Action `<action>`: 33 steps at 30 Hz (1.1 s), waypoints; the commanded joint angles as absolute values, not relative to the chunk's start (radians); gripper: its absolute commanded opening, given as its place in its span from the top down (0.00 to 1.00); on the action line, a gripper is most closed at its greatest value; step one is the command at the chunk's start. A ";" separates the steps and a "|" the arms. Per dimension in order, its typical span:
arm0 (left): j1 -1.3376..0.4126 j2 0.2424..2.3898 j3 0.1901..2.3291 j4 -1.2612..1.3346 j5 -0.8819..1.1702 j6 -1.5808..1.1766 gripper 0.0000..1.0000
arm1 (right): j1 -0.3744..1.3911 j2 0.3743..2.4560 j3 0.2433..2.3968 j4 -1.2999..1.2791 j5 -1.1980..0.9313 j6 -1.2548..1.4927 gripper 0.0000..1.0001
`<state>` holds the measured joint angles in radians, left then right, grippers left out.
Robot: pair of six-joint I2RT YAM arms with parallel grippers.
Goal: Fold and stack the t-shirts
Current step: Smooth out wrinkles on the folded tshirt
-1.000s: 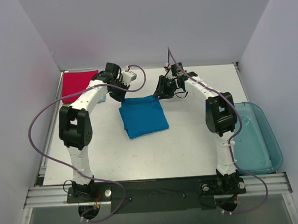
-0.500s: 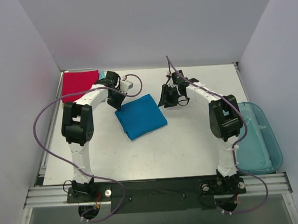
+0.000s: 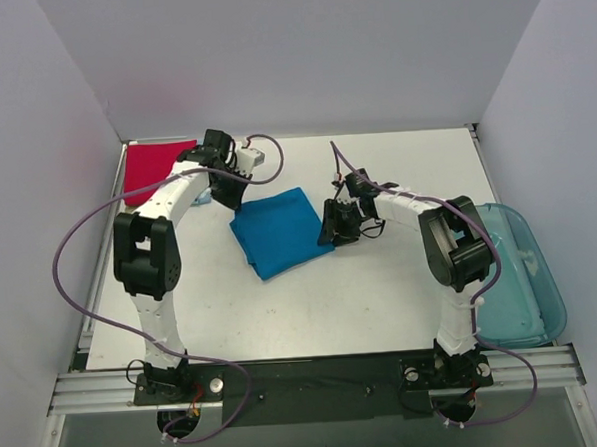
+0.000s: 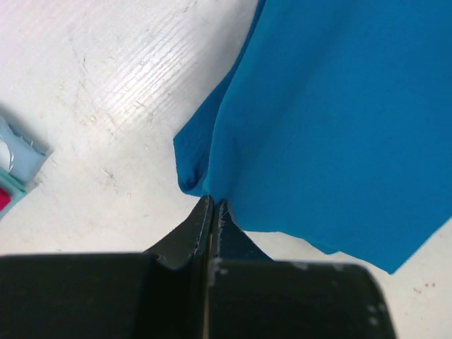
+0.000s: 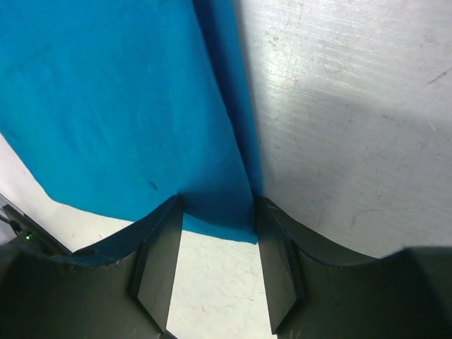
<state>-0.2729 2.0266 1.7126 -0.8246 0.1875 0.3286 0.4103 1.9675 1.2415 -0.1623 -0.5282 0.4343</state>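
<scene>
The bright blue t-shirt [image 3: 279, 231] lies folded into a square in the middle of the table. My left gripper [image 3: 229, 193] is at its far left corner, jaws shut and pinching the cloth corner [image 4: 212, 203]; the shirt [image 4: 332, 120] spreads away from the tips. My right gripper [image 3: 335, 226] is open at the shirt's right edge, its fingers astride that edge [image 5: 215, 212], with the cloth [image 5: 120, 106] filling the left of that view. The red t-shirt [image 3: 153, 167] lies folded at the far left corner. A light teal shirt [image 3: 205, 198] peeks out under my left arm.
A translucent blue plastic bin [image 3: 521, 272] sits off the table's right edge. The light teal cloth [image 4: 18, 152] and a sliver of red show at the left edge of the left wrist view. Grey walls close in on three sides.
The blue shirt has shifted slightly left and turned. My right gripper came down and forward from beyond the shirt to its right edge. My left gripper stays at the far left corner.
</scene>
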 commanded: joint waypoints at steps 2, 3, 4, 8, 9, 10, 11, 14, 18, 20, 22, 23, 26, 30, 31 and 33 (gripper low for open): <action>-0.236 1.937 1.737 -0.966 0.235 0.334 1.00 | 0.423 1.951 1.207 -0.127 -0.554 0.439 0.60; -0.216 1.939 1.703 -0.957 0.232 0.339 1.00 | 0.426 1.951 1.201 -0.124 -0.548 0.442 0.60; -0.197 1.945 1.688 -0.948 0.230 0.341 1.00 | 0.433 1.956 1.200 -0.123 -0.542 0.448 0.61; -0.167 2.016 1.625 -0.882 0.187 0.342 1.00 | 0.448 1.977 1.200 -0.114 -0.528 0.466 0.62; -0.169 2.037 1.617 -0.862 0.180 0.354 1.00 | 0.449 1.980 1.200 -0.115 -0.526 0.468 0.62; -0.169 2.043 1.609 -0.851 0.170 0.356 1.00 | 0.454 1.982 1.201 -0.118 -0.522 0.469 0.62; -0.169 2.057 1.597 -0.829 0.151 0.357 1.00 | 0.456 1.982 1.203 -0.120 -0.517 0.471 0.62; -0.166 2.085 1.557 -0.813 0.111 0.370 1.00 | 0.460 1.973 1.201 -0.120 -0.511 0.471 0.61; -0.166 2.112 1.523 -0.772 0.014 0.403 1.00 | 0.466 1.964 1.212 -0.127 -0.520 0.469 0.60; -0.170 2.128 1.529 -0.738 -0.030 0.411 1.00 | 0.469 1.957 1.219 -0.135 -0.523 0.466 0.60; -0.178 2.131 1.548 -0.690 -0.067 0.426 1.00 | 0.476 1.951 1.224 -0.138 -0.531 0.466 0.60; -0.187 2.134 1.557 -0.658 -0.084 0.433 1.00 | 0.476 1.944 1.223 -0.137 -0.535 0.468 0.60; -0.196 2.166 1.635 -0.594 -0.120 0.457 0.80 | 0.477 1.922 1.210 -0.135 -0.535 0.474 0.60; -0.195 2.180 1.764 -0.557 -0.181 0.433 0.57 | 0.476 1.872 1.181 -0.137 -0.528 0.472 0.60; -0.195 2.172 1.775 -0.546 -0.189 0.422 0.51 | 0.476 1.856 1.178 -0.140 -0.523 0.469 0.59; -0.192 2.128 1.764 -0.499 -0.202 0.361 0.43 | 0.476 1.833 1.167 -0.146 -0.511 0.466 0.59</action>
